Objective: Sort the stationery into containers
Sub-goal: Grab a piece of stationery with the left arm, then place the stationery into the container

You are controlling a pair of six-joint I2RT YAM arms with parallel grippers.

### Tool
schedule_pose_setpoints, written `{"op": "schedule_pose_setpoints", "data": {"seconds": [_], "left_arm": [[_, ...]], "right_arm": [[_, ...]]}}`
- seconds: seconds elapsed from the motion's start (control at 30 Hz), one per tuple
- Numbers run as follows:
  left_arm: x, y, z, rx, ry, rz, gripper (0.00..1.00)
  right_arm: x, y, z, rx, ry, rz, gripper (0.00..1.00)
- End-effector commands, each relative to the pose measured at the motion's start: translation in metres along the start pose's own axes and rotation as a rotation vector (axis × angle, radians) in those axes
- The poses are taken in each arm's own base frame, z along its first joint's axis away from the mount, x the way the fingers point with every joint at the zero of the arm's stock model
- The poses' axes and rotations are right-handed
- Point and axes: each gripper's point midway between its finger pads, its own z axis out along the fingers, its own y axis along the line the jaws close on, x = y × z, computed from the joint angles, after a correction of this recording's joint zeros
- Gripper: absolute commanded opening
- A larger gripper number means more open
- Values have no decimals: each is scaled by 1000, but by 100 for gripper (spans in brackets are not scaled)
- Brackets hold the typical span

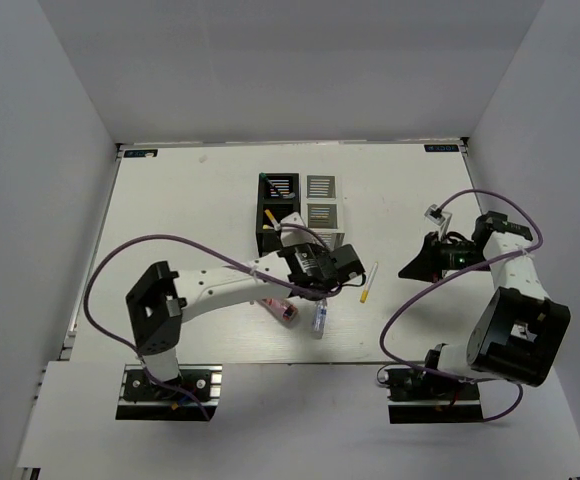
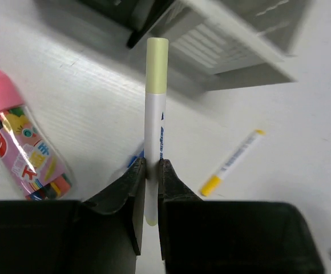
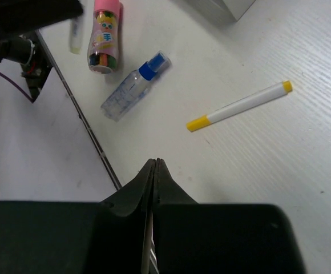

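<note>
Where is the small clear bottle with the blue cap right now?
In the top view the bottle lies on the table near its front edge, between the pink cylinder on its left and the yellow-tipped pen on its right.

Four cups (image 1: 282, 200) are standing clustered at mid-rear on the tabletop (image 1: 190, 220); before them a tube (image 1: 281, 309), a bottle (image 1: 320, 321) just beside it and a pen (image 1: 369, 283) are lying left to right.

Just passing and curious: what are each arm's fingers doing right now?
Left fingers: closed on a pen.
Right fingers: closed, holding nothing that shows.
</note>
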Motion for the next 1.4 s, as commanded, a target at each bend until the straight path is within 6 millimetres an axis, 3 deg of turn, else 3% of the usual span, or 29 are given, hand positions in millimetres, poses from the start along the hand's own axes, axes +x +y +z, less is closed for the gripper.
{"op": "schedule_pose_setpoints", "data": {"seconds": [0.0, 0.13, 0.23, 0.5, 0.63, 0.9, 1.07, 1.17, 1.37], "left_arm": [[-46, -19, -36, 105, -101, 22, 0], [-57, -35, -62, 198, -130, 67, 0], [-80, -48, -81, 276, -204, 101, 0], [-162, -26, -84, 200, -524, 115, 0], [-184, -7, -62, 90, -566, 154, 0], [-191, 12, 1, -54, -536, 215, 0], [-193, 0, 36, -67, -513, 261, 0], [-197, -10, 47, -63, -505, 263, 0], [-188, -12, 84, -98, -455, 301, 0]], "right_arm": [[8, 8, 1, -55, 12, 13, 0], [9, 9, 2, -79, 22, 20, 0], [9, 9, 2, -85, 18, 24, 0], [13, 4, 4, -80, 33, 21, 0], [15, 1, 3, -66, 48, 10, 3], [15, 1, 3, -68, 52, 17, 3], [13, 1, 1, -59, 55, 7, 3], [12, 2, 1, -58, 54, 8, 3], [13, 2, 0, -59, 55, 13, 3]]}}
